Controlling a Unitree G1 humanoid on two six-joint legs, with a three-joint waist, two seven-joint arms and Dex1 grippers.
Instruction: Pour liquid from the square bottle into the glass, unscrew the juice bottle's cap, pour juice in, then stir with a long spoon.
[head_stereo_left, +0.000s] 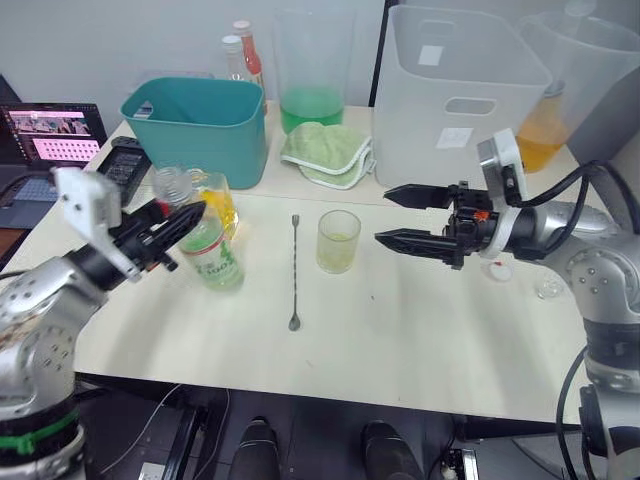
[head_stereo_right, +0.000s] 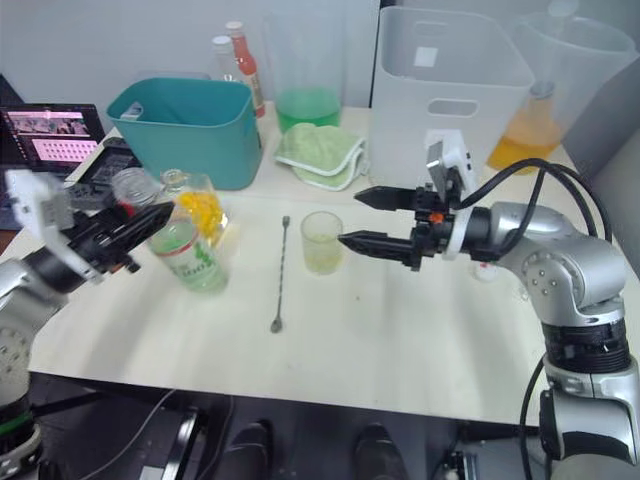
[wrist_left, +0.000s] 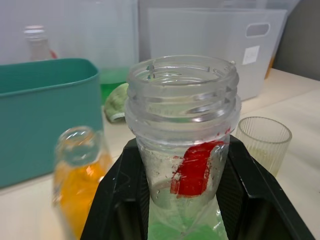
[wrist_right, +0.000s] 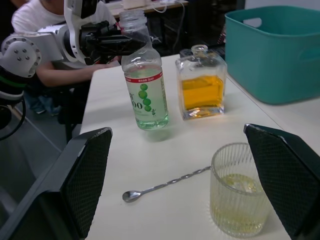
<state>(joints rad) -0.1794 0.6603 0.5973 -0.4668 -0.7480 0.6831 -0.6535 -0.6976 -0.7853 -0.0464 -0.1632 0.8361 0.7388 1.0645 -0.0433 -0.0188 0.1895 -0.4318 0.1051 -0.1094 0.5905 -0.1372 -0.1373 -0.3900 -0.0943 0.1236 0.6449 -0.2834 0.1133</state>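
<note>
On the pale surface (head_stereo_left: 420, 330), the left pincer (head_stereo_left: 175, 228) was clamped around the uncapped juice bottle's (head_stereo_left: 210, 255) neck, beside the square bottle (head_stereo_left: 218, 200). The right pincer (head_stereo_left: 400, 215) hovered spread wide near the glass (head_stereo_left: 338, 241); the spoon (head_stereo_left: 295, 270) lay between.

- A robotics lab or office workspace.
- An open black laptop (head_stereo_left: 45, 135) sits beside the pale table (head_stereo_left: 400, 330).
- Translucent white plastic storage bins (head_stereo_left: 460, 95) stand behind.

amber square bottle (wrist_right: 201, 90), green-labelled juice bottle (wrist_right: 145, 95), teal bin (head_stereo_left: 198, 125)
</note>
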